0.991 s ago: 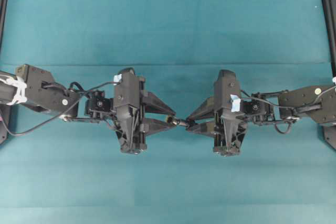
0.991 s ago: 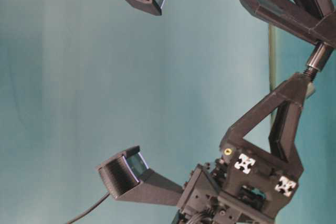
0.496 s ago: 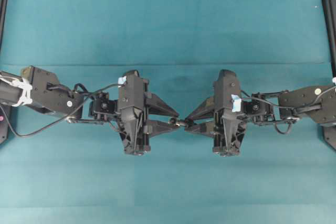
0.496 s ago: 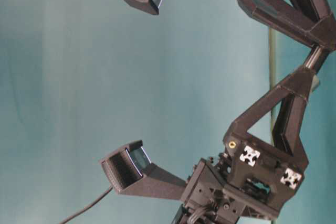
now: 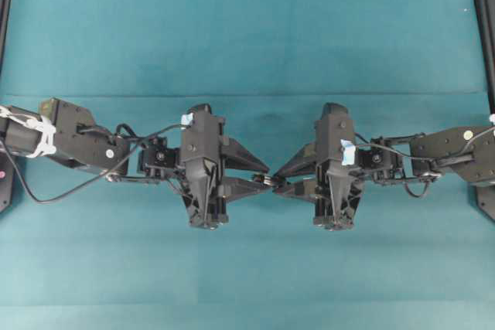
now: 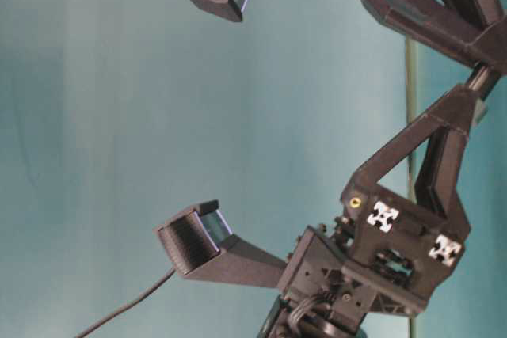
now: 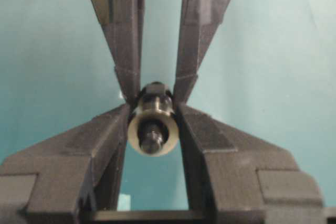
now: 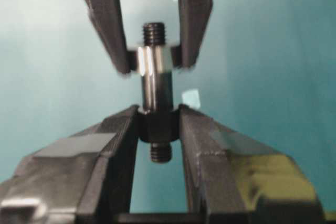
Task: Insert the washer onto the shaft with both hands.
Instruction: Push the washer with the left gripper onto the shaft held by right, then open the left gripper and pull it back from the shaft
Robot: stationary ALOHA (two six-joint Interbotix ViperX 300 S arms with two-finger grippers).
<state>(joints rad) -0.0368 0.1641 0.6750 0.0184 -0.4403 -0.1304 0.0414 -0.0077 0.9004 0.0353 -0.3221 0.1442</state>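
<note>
Insertion looking mostly done. Right pincer [image 8: 155,129] is pinching the short dark grey stepped metal shaft [image 8: 155,95] at its collar, threaded stub poking back between the fingers, the other threaded end pointing at the left arm. Left pincer [image 7: 153,129] is clamping the small silvery-grey metal washer [image 7: 153,131] by its outer edge, fingers only partly spread around it. In the right wrist view the washer [image 8: 152,60] is sitting on the shaft with the threaded tip showing past it; in the left wrist view the shaft end [image 7: 151,137] is showing through the centre hole. So the ring is threaded on, both parts hanging mid-air between the arms above the teal bench [image 5: 247,36], pincer tips nearly meeting in the overhead view. Can't tell whether the washer is seated against the shoulder. Left to do, I'd judge: push it home if needed, release the washer, back the left arm away.
</note>
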